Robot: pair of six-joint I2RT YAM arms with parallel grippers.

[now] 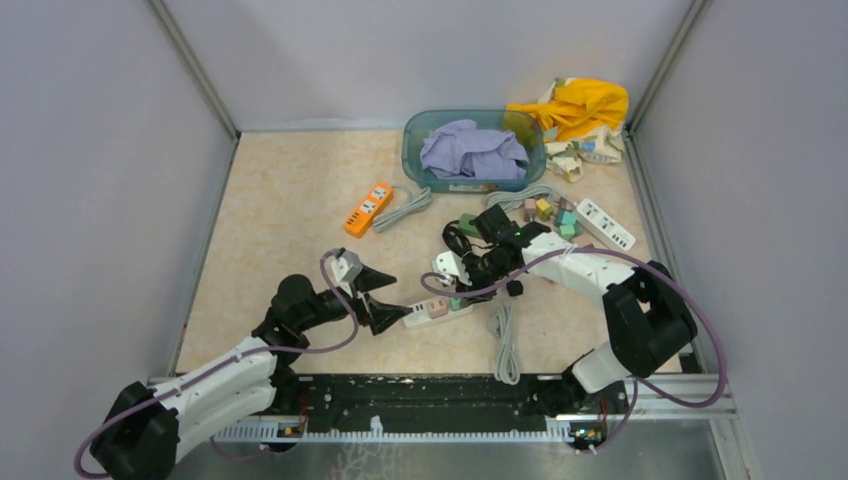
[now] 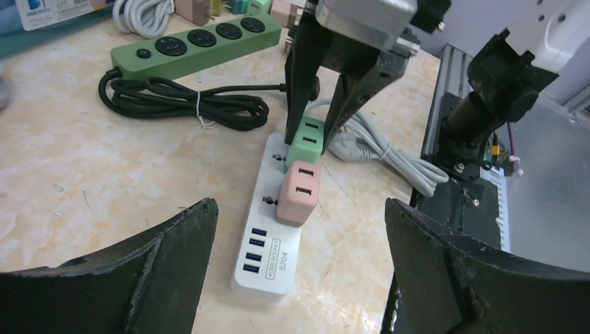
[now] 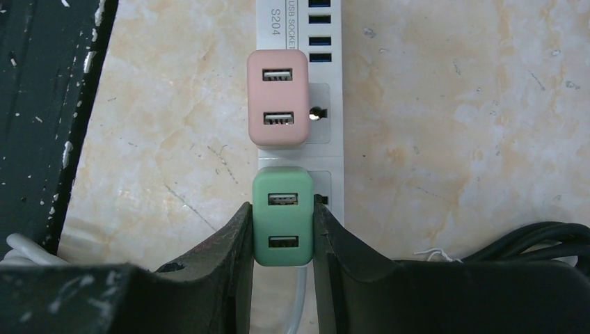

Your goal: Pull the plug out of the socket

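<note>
Closest to us, a bundled grey cord [image 1: 504, 348] lies on the table [image 1: 280, 200], running toward the near edge between the two arms. Just beyond it we see the white power strip [image 1: 437, 310] lying crosswise, with its row of blue USB ports at the end nearer the left arm.

The left gripper [image 1: 392, 296] sits at that end with its fingers spread wide, one on each side of the strip's line. It touches nothing we can make out.

Two plugs stand side by side on the strip. The pink plug [image 3: 278, 97] is next to the USB ports. The green plug [image 3: 282, 216] is just past it, and the two are almost touching. The green plug is seated with its base against the face of the strip.

The right gripper [image 2: 316, 136] reaches down from the far side and pinches the green plug, with one finger flat against each of its side walls.

Behind the strip we see a tied coil of black cord [image 2: 188, 104], and beyond that a green power strip [image 2: 202, 45].

Farther left an orange power strip [image 1: 368, 208] lies with its own grey lead. To the right are a cluster of small loose plugs [image 1: 552, 212] and a second white strip [image 1: 605, 224].

At the back a teal tub [image 1: 412, 150] holds a purple cloth [image 1: 470, 150], and a yellow cloth [image 1: 580, 105] is heaped in the far right corner.
</note>
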